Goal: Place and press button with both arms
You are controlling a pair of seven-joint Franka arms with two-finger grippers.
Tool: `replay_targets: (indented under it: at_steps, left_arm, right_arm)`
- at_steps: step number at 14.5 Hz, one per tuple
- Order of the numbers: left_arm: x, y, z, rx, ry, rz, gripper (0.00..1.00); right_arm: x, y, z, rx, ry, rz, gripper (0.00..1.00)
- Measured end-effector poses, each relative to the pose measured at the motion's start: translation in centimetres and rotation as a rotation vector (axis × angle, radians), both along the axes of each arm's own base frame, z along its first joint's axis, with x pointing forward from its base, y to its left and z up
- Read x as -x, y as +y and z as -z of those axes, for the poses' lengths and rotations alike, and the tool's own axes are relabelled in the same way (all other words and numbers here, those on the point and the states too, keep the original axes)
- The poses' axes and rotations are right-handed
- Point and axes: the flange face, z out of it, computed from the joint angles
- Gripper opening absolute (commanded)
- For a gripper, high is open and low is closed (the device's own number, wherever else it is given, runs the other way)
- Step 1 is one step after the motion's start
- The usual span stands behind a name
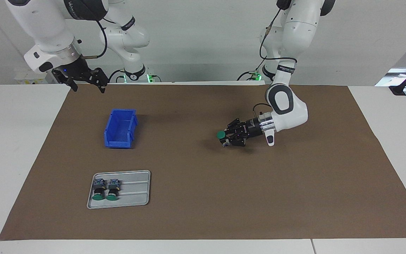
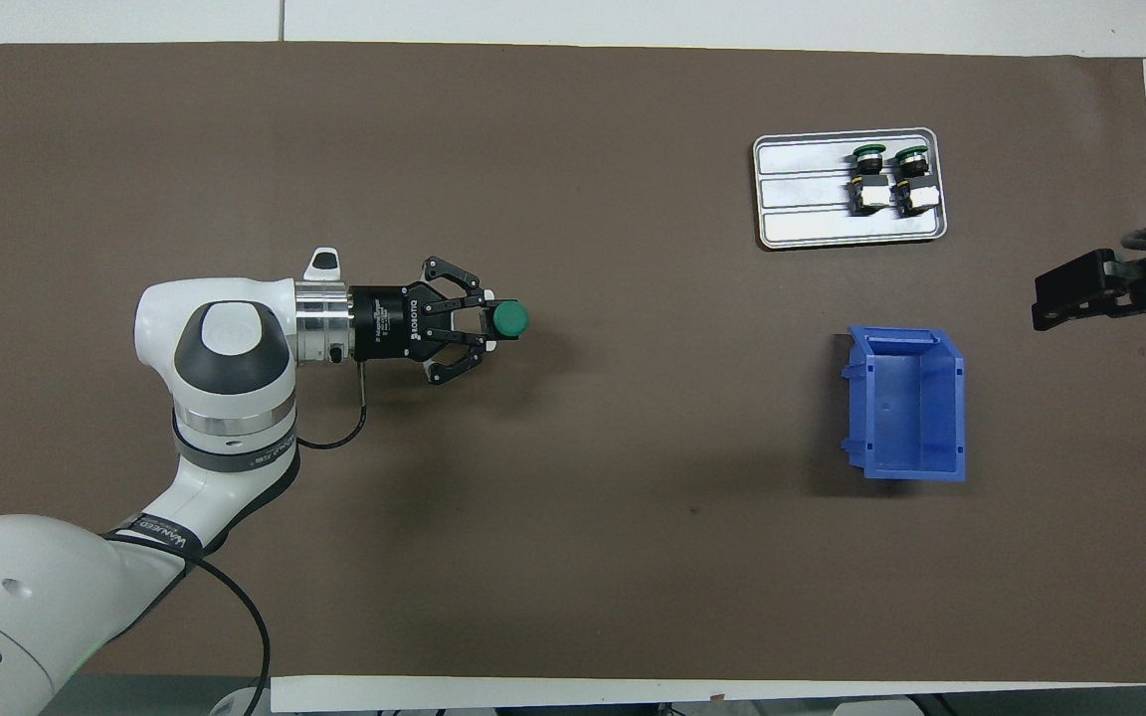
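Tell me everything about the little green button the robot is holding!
The button is small, with a round flat green cap and a dark body mostly hidden between the fingers. The left gripper is shut on it, holding it upright so the cap faces up. It hangs just above the brown mat, roughly mid-table. It does not touch the mat. Only the gripper's fingers visibly touch it.
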Motion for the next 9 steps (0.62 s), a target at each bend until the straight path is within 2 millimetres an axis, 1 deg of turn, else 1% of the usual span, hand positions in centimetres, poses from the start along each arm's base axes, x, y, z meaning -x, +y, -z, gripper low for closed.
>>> replay_targets:
  at_steps: [2, 6, 9]
  left_arm:
    - [0.4, 1.0, 0.8, 0.026, 0.004, -0.002, 0.14]
    - [0.5, 1.6, 1.1, 0.062, 0.012, -0.015, 0.14]
    - [0.6, 2.2, 1.8, 0.075, 0.004, -0.028, 0.13]
  right_arm:
    - [0.0, 0.0, 0.0, 0.000, 0.000, 0.000, 1.00]
    - [0.0, 0.0, 0.0, 0.000, 0.000, 0.000, 1.00]
    - [0.0, 0.0, 0.0, 0.000, 0.000, 0.000, 1.00]
